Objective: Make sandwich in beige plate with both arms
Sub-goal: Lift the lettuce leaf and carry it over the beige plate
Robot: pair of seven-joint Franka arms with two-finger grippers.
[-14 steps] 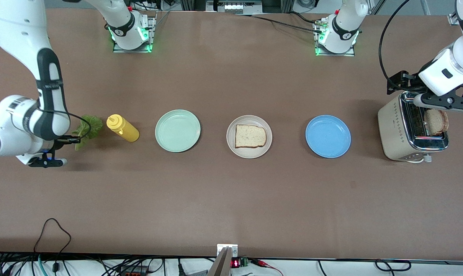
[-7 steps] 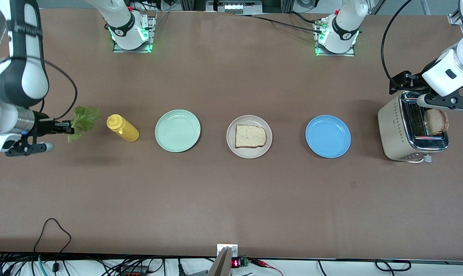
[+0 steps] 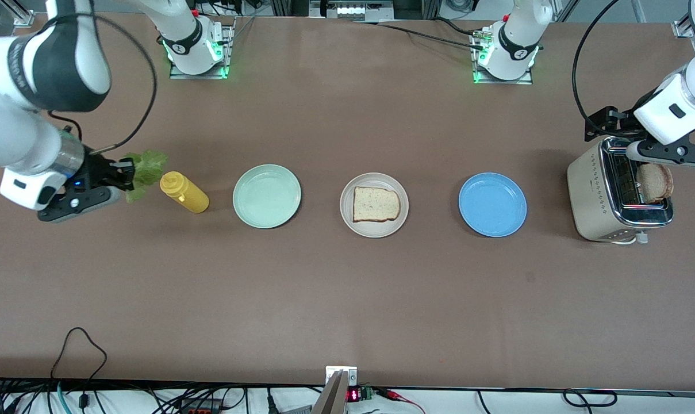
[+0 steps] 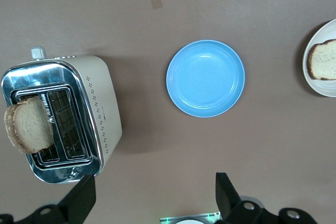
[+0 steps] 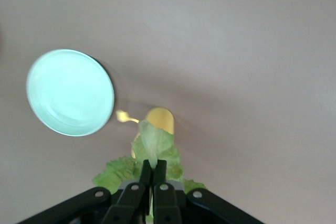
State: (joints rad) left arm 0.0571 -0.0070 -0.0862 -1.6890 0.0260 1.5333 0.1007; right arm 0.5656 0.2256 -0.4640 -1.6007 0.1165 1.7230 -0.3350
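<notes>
The beige plate [image 3: 348, 214] lies at the middle of the table with one bread slice [image 3: 376, 204] flat on it; both also show in the left wrist view, plate [image 4: 316, 86] and slice [image 4: 324, 59]. My right gripper [image 3: 130, 175] [image 5: 153, 164] is shut on a ruffled green lettuce leaf [image 3: 147, 171] [image 5: 153, 141], held up in the air beside the mustard bottle. A second bread slice [image 3: 655, 181] [image 4: 29, 125] stands in the toaster's slot. My left gripper [image 3: 663, 155] [image 4: 152, 198] hangs open over the toaster, holding nothing.
A yellow mustard bottle [image 3: 184, 192] [image 5: 160, 119] lies toward the right arm's end. A mint-green plate [image 3: 267, 196] [image 5: 70, 93] and a blue plate [image 3: 492, 204] [image 4: 206, 78] flank the beige one. The cream toaster [image 3: 597, 198] [image 4: 102, 114] stands at the left arm's end.
My right gripper has lifted the lettuce off the table and carried it toward the mustard bottle. The left arm has barely moved.
</notes>
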